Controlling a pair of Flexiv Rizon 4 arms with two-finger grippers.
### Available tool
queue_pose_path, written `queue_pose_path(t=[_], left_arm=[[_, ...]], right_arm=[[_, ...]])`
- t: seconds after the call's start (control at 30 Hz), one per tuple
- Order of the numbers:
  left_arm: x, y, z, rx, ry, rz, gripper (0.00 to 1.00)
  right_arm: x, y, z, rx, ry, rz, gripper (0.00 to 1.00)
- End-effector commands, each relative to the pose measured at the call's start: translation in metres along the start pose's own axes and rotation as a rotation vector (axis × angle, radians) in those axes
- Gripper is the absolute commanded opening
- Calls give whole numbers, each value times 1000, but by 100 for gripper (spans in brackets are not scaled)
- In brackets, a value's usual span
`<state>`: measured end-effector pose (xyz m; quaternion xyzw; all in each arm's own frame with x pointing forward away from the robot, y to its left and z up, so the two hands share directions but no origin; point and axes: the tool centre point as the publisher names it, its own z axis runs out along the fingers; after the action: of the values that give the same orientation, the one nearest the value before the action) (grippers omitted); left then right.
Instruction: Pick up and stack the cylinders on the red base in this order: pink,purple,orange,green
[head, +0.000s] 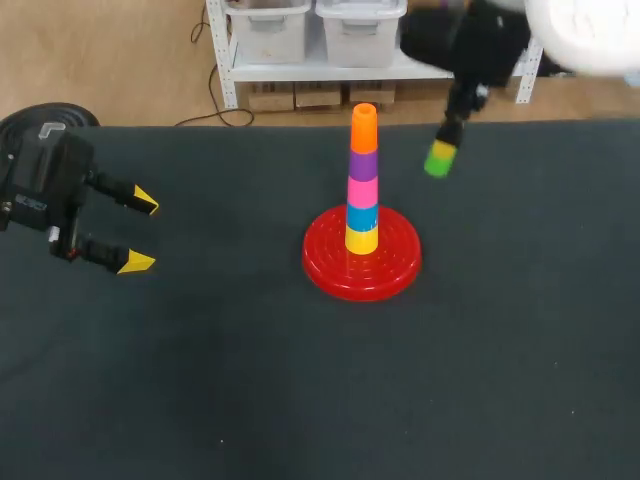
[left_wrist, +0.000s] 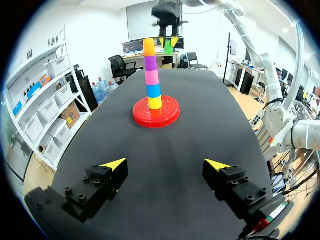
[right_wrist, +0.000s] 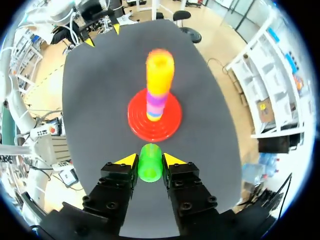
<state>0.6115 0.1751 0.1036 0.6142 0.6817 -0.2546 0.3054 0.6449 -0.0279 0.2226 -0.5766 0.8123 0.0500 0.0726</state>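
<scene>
The red base (head: 362, 262) lies mid-table with a stack on its post: yellow, blue, pink, purple, and the orange cylinder (head: 364, 128) on top. My right gripper (head: 441, 150) hangs above the table to the right of the stack's top, shut on the green cylinder (head: 439, 158). In the right wrist view the green cylinder (right_wrist: 149, 162) sits between both fingers, with the base (right_wrist: 154, 118) and stack ahead. My left gripper (head: 143, 232) stands open at the table's left with nothing in it. From the left wrist, the stack (left_wrist: 151, 75) rises far ahead of the open fingers (left_wrist: 114, 165).
</scene>
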Motion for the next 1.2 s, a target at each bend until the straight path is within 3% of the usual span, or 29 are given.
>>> queue_pose_path(t=[0.03, 0.67, 1.2], left_arm=[[1, 0, 0, -2, -4, 3, 100], [1, 0, 0, -2, -4, 3, 100], [1, 0, 0, -2, -4, 3, 100]], right_arm=[[-23, 9, -40, 26, 40, -32, 0], [-72, 7, -56, 52, 81, -159, 0], [-94, 0, -47, 14, 119, -221, 0]])
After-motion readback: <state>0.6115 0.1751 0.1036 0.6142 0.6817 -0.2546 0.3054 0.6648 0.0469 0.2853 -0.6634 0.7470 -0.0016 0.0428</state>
